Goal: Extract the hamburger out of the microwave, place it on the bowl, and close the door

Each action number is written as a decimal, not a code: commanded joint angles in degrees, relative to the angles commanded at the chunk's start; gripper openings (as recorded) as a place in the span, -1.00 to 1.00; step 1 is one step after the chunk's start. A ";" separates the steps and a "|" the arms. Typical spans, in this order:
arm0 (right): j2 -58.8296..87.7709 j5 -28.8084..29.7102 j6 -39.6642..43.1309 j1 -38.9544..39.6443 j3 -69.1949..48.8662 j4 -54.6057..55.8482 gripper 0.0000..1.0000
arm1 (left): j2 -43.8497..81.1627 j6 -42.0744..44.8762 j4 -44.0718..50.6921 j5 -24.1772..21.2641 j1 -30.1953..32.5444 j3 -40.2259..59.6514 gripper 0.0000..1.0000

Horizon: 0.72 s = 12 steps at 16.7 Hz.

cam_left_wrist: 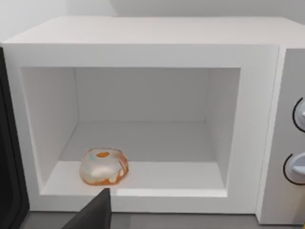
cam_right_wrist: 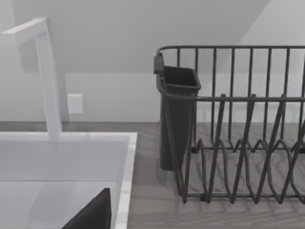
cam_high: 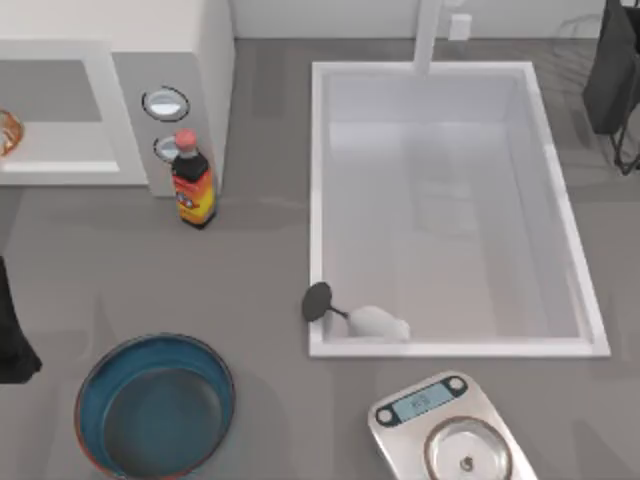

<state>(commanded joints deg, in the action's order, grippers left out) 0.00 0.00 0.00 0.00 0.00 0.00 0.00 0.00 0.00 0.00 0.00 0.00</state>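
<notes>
While facing microwave [cam_left_wrist: 143,95], left hand [cam_left_wrist: 93,214] low.

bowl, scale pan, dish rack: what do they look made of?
Bowl: likely glazed ceramic, with a blue outside, dark teal inside and thin reddish-brown rim.
Scale pan: looks like polished steel, a silver round dish with bright reflections.
Dish rack: appears to be dark coated metal wire, made of thin rods and loops with a matte look. It could be plastic.
</notes>
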 joint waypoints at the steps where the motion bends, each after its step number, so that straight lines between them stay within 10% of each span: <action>1: 0.00 0.00 0.00 0.00 0.00 0.00 1.00 | 0.00 0.00 0.00 0.00 0.00 0.00 1.00; 12: 0.00 0.00 0.00 0.00 0.00 0.00 1.00 | 28.70 1.21 -12.64 -3.12 -2.79 11.86 1.00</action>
<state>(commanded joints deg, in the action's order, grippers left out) 0.00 0.00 0.00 0.00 0.00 0.00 28.70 1.21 -12.64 -3.12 -2.79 11.86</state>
